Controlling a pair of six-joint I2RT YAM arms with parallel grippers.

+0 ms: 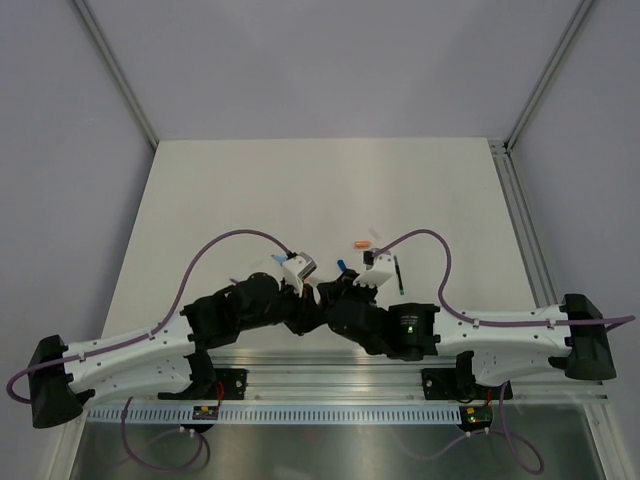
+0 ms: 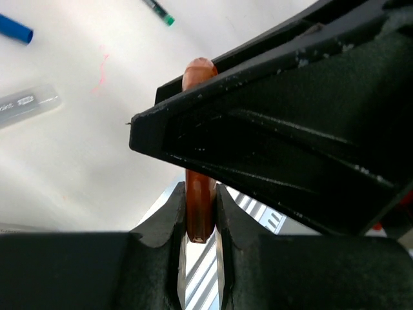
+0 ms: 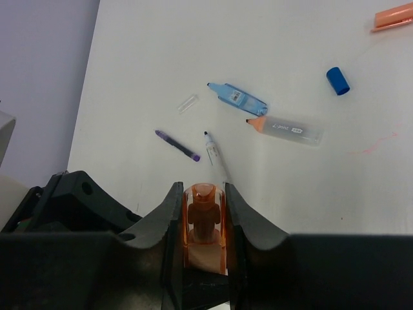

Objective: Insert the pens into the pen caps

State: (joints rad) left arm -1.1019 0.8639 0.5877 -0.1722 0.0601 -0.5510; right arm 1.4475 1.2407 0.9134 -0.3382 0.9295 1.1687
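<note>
My left gripper (image 2: 201,213) is shut on an orange pen (image 2: 199,206). The pen runs up behind the right gripper's black finger, and a rounded orange end (image 2: 199,70) shows past it. My right gripper (image 3: 204,206) is shut on a clear orange cap (image 3: 204,223), and a dark pen tip sits inside the cap. In the top view both grippers, left (image 1: 315,290) and right (image 1: 338,288), meet low over the table's near middle. Their held parts are hidden there.
On the table lie a light blue pen (image 3: 237,98), a clear-barrelled pen with an orange tip (image 3: 287,129), a blue cap (image 3: 337,81), a small clear cap (image 3: 188,104), a thin purple pen (image 3: 177,144), a thin white pen (image 3: 216,155), an orange piece (image 3: 393,18) and a green-tipped pen (image 2: 160,11).
</note>
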